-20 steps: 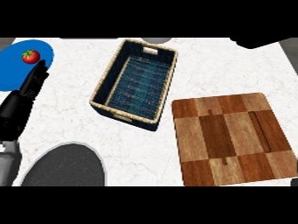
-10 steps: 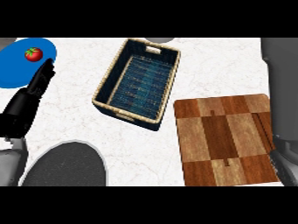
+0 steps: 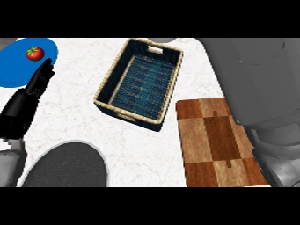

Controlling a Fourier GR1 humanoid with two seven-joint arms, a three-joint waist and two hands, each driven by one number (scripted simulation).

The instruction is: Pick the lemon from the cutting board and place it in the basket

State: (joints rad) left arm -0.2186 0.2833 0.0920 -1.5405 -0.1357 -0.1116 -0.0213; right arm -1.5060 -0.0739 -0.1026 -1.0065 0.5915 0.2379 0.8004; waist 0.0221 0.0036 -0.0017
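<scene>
The woven basket [image 3: 117, 110] with a dark blue inside lies tilted at the middle of the counter, and nothing shows inside it. The wooden cutting board [image 3: 207, 145] is at its lower right. No lemon shows on the visible part of the board or anywhere else. My right forearm [image 3: 269, 96] fills the right side and hides the board's right edge; its hand is out of the picture past the top. My left hand [image 3: 25, 103] rests open at the left, fingers straight and pointing toward the blue plate.
A blue plate [image 3: 9, 70] with a red tomato [image 3: 35, 53] on it sits at the far left corner. A dark grey round dish [image 3: 64, 165] lies at the near left edge. White marbled counter shows between the basket and the left hand.
My right forearm has swung in from the right edge and now covers the board's right side. The left hand has stayed where it was.
</scene>
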